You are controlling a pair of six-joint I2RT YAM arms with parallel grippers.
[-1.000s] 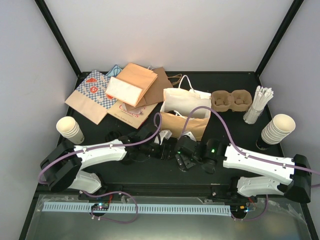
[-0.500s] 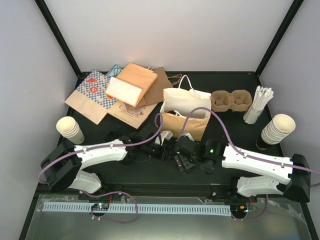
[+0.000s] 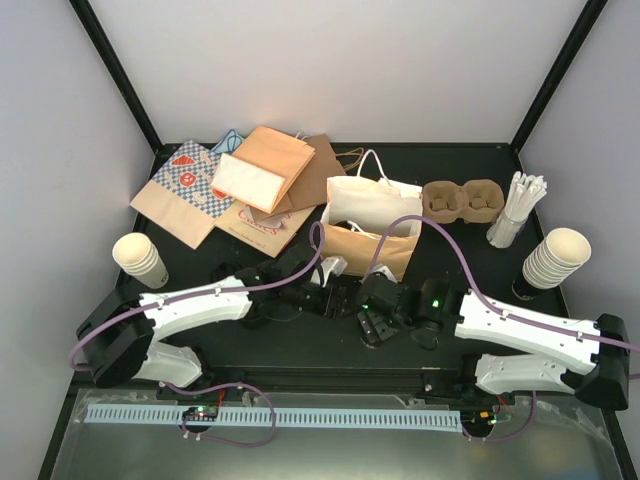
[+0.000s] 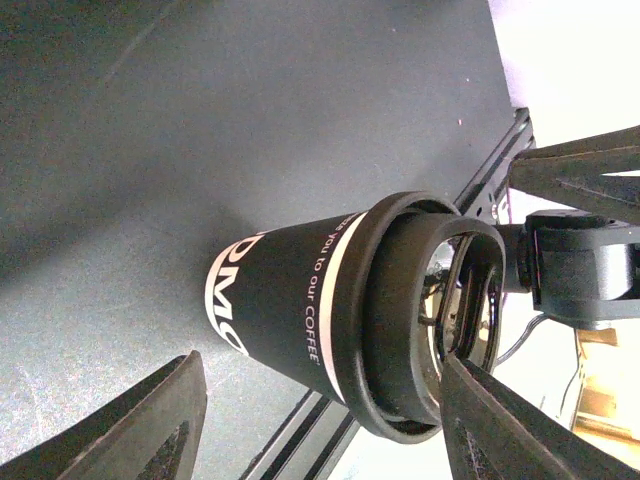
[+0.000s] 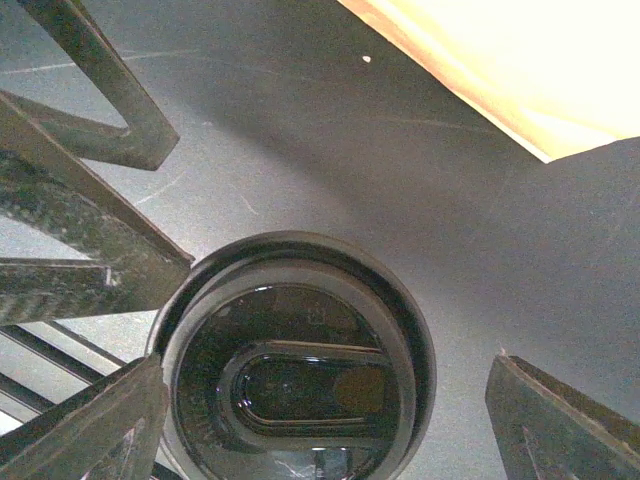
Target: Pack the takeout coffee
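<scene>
Now lidded cup [image 4: 290, 300] upright — left gripper [image 4: 320, 358] spread, right gripper [image 5: 328, 360] apparently spread too.

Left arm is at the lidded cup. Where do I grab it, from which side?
Grip the lidded cup on its printed wall, below the lid, coming level from the side: it stands upright, side-on to the open left jaws.

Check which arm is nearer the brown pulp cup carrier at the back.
Right. The right arm crosses the near side of the pulp carrier, with the right tool left of it. The left tool sits even farther left, near the paper bag's left corner.
</scene>
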